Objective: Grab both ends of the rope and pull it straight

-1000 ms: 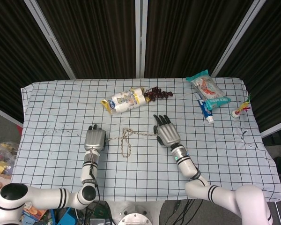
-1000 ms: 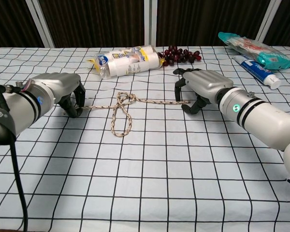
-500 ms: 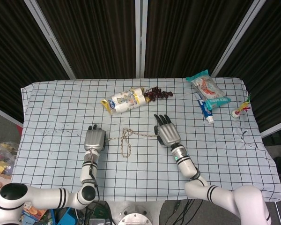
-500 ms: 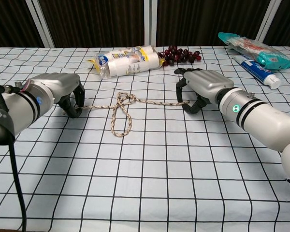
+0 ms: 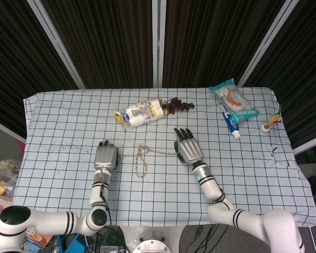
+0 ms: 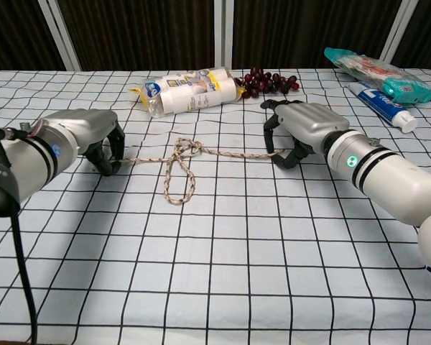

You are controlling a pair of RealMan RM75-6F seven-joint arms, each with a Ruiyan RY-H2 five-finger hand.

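- I have my left hand [image 6: 86,136] low on the checked tablecloth [image 5: 58,121], fingers curled down over the left end of the rope [image 6: 181,164]; it grips that end.
- My right hand [image 6: 302,129] is curled over the rope's right end, which runs in under the palm; from the head view the fingers look stretched forward, yet the chest view shows them hooked down around the cord, so I read it as holding.
- The rope lies between the two hands in the middle of the table, with a knotted twist and a loop hanging toward me; the side strands run nearly straight.
- Compared with a second ago, both hands have drawn slightly apart, and the strand to the right hand looks tauter. The loop has not opened.
- Behind the rope sits a pack of paper cups [image 5: 139,113] in a clear wrapper with blue and yellow print; I cannot read the writing.
- Just beside it lies a bunch of dark grapes [image 5: 178,105].
- At far right are a teal snack bag [image 5: 233,100] and a toothpaste tube [image 5: 229,122], lettering too small to read.
- A small colourful toy [image 5: 270,123] stands near the right edge.
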